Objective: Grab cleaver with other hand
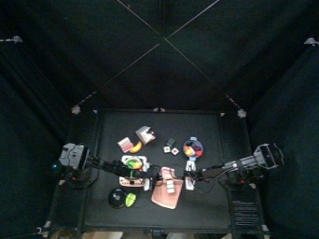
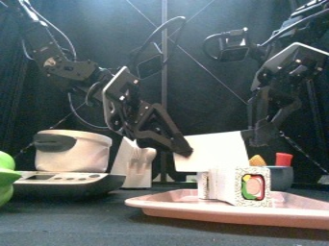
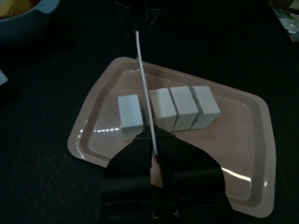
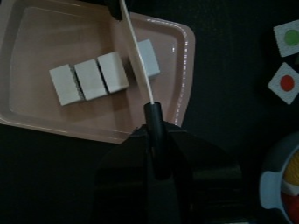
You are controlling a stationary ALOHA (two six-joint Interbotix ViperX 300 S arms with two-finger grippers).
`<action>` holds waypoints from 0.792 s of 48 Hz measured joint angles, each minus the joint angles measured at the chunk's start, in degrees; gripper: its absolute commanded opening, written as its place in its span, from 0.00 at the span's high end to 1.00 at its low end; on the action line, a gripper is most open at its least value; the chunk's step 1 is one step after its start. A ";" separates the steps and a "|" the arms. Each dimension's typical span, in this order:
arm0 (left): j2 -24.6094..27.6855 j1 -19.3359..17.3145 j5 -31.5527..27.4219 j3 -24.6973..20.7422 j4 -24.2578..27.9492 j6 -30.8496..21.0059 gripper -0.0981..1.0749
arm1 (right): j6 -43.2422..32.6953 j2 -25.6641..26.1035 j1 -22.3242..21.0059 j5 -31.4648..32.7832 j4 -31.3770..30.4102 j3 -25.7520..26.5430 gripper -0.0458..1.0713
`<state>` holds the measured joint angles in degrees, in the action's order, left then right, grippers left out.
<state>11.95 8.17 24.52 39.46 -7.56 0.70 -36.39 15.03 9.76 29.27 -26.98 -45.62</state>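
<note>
Green thing (image 2: 7, 175): at the table's front left corner — rounded, only partly in sight from the front.
White pot (image 2: 71, 149): open, just right of the green thing, on the table's left side.
Left arm: comes in from the left edge and slopes down toward the middle of the table, above the tray.
Left claw (image 3: 149, 150): set narrow and gripping one end of the cleaver, which runs straight out from between the two jaws, edge-on to the wrist camera.
Cleaver (image 2: 218, 149): off the table, held in the air over the tray near the middle of the front edge; from the front its pale flat side faces the room, spanning the gap between the two claws.
Pink tray (image 3: 251, 131): flat on the table by the front edge, about midway along it, directly under the cleaver.
White blocks (image 3: 184, 107): four, standing side by side in a row on the tray, the blade above them and not touching.
Right claw (image 4: 149, 118): at the cleaver's other end — the dark handle lines up with it, but whether it grips I cannot tell.
Right arm: hangs down from the right edge, over the tray's right end.
Sushi-roll pieces: small, with coloured dots, lying on the table beyond the tray.
</note>
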 measured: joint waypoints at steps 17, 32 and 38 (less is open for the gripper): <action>-0.62 -0.44 0.00 0.00 0.79 0.00 0.59 | -0.26 1.76 0.18 0.09 -0.97 0.00 0.73; -0.88 -0.53 0.00 0.00 1.05 0.00 0.59 | -0.35 1.93 0.53 0.09 -1.05 0.00 0.73; -0.88 -0.09 0.00 -0.09 1.05 0.00 0.59 | -0.35 1.93 1.49 0.09 -0.62 0.00 0.73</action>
